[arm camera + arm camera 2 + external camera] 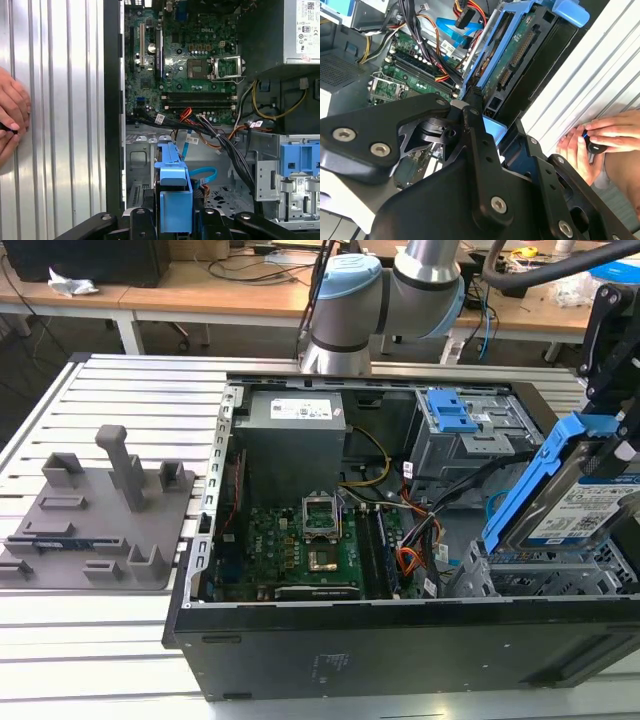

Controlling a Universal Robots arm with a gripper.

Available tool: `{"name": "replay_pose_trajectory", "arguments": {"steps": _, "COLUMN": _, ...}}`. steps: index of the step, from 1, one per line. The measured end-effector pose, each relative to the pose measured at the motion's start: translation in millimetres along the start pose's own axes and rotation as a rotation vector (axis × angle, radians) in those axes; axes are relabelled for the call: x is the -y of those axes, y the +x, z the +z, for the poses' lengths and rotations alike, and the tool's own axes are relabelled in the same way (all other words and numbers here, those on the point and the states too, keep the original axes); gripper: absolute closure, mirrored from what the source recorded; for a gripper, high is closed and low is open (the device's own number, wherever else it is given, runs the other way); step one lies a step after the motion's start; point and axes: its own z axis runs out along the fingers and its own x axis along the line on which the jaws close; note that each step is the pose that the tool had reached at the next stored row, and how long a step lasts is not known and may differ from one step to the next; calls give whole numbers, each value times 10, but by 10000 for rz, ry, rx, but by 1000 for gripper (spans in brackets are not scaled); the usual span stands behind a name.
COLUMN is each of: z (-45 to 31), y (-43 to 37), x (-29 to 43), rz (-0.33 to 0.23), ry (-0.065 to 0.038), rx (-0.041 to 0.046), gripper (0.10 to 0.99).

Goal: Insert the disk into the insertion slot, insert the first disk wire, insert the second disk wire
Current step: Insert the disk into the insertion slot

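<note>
End effector is clamped on the disk, gripping its high end by the blue carrier. The disk hangs steeply tilted at the exterior view's right, label up. Its low end is down at the slot in the near corner of the case. You can't tell from here if it touches the cage. It's not lying flat in the bay.

In the second wrist view you get the disk's board side and connector end. In the first wrist view it's edge-on, just above the cage floor.

Loose cables, black plus orange, lie just beside the slot, towards the motherboard. The blue-tabbed cage stands behind it. A person's hands rest on the ribbed worktop beside the case, pinching something small and black.
</note>
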Motion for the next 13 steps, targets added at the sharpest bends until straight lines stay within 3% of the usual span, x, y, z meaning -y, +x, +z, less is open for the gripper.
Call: {"name": "replay_pose_trajectory", "arguments": {"steps": 13, "z": 80, "y": 3, "x": 1, "rz": 0, "ry": 0, "rx": -1, "gripper": 722}}
